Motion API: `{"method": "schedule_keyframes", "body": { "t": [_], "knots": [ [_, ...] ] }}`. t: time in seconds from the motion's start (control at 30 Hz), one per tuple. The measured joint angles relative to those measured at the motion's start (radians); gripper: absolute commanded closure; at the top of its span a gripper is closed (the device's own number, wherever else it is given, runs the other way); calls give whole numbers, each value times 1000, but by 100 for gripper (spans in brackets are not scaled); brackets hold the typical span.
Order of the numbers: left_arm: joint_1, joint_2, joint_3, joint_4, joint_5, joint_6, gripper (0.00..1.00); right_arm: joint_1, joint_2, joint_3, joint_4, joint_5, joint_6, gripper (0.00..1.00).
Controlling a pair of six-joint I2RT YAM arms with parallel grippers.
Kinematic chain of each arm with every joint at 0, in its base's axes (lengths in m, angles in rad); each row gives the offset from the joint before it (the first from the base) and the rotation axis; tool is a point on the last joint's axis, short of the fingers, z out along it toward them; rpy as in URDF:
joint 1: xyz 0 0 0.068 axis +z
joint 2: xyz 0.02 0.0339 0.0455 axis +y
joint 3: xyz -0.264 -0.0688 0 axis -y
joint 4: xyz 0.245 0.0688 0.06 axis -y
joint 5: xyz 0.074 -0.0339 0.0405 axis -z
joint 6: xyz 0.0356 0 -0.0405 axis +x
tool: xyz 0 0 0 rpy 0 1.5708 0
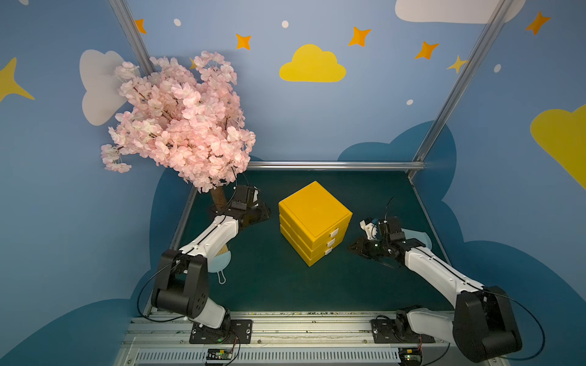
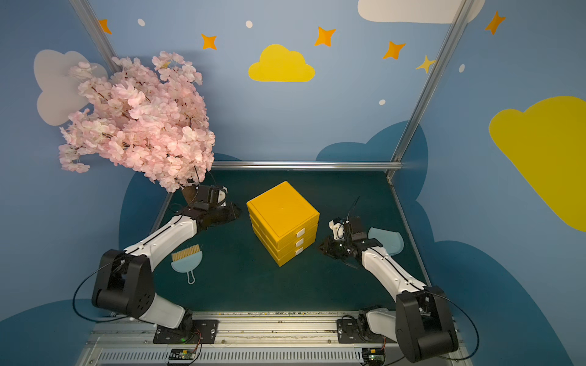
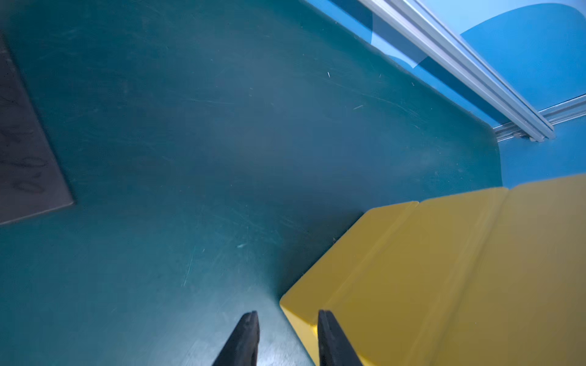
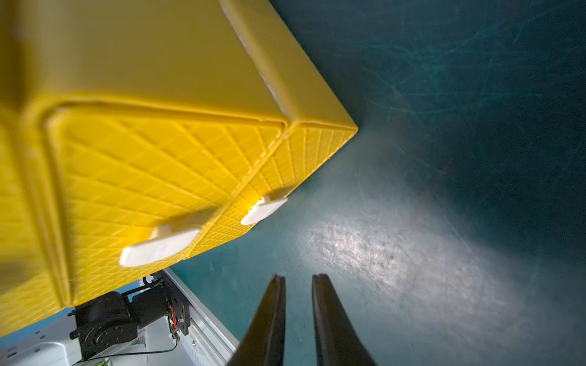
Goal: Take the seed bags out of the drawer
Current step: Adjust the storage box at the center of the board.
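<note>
Cabinet (image 1: 314, 206) stands central, all 3 drawers shut. Seed bags are not visible; you should presume them inside the top drawer (image 1: 325, 239). Your right gripper (image 4: 298, 277) sits at 4 o'clock of the cabinet, jaws narrow, empty. Your left gripper (image 3: 287, 313) sits at 9 o'clock, also narrow, empty. Raise the right tips to the top tab (image 1: 335, 232), pinch squarely, pull straight; brace the cabinet with the left.

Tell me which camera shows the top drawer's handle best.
A top view: the top drawer's handle shows unblocked, above two others. The right wrist shows two blurred tabs, which drawers unclear; the left wrist shows only the cabinet's plain side.
</note>
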Motion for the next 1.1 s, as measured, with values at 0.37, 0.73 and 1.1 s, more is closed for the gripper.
{"method": "schedule_keyframes", "body": {
  "t": [0.37,0.73,1.1],
  "knots": [
    [6,145,93,11,138,21,63,5,239,133,55,-11,-16,81],
    [3,216,123,26,229,40,65,4,402,302,-13,13,-80,81],
    [-34,99,-63,100,178,4,67,6,541,482,-85,64,-134,79]
  ]
}}
